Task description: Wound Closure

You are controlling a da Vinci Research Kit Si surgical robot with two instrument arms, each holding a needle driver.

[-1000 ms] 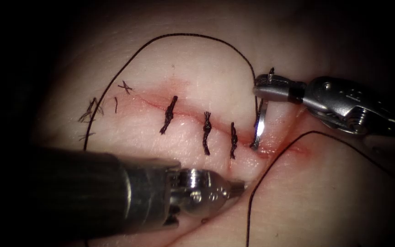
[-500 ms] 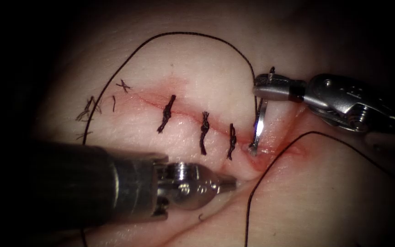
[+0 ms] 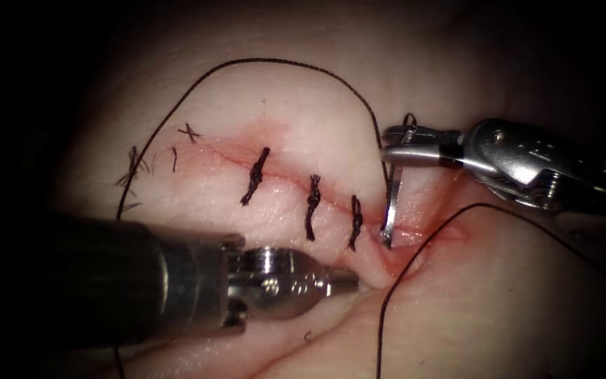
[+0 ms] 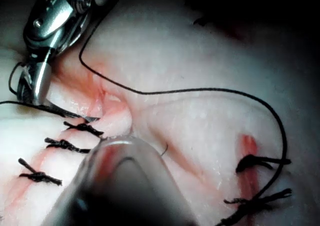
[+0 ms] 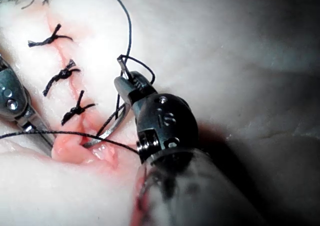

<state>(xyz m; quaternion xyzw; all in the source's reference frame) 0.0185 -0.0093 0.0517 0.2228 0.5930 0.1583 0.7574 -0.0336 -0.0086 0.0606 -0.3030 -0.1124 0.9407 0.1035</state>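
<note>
The right arm's tool [image 3: 391, 144] has its jaws clamped on the curved needle [image 3: 391, 203] close to its thread end, where the thread [image 3: 296, 64] joins it in a small loop just above the jaws. From that grip the needle hangs down to the cut [image 3: 415, 235], and its tip sits in the tissue [image 3: 303, 105] at the right end of the cut, just right of the last of three knotted stitches [image 3: 355, 223]. The right wrist view shows the same hold: the tool [image 5: 125, 85] is shut on the needle [image 5: 112, 128], whose curve runs down into the pink, gaping edge of the cut [image 5: 95, 153].

The left arm's tool [image 3: 351, 281] lies low across the tissue below the stitches, jaws together, its tip pressing into a fold of tissue just below the cut. Whether it pinches the tissue or only pushes against it is hard to make out. In the left wrist view that tool [image 4: 125, 151] is a blurred mass, with the other tool [image 4: 37, 80] and the needle beyond it.

The needle's tip itself is hidden in the tissue. The thread arcs wide over the tissue to the left and runs under the left tool's shaft; a second strand curves off below. Cut ends of thread [image 3: 133, 168] lie at the cut's left end. Red fluid [image 3: 450, 231] tints the cut. The surroundings are dark.
</note>
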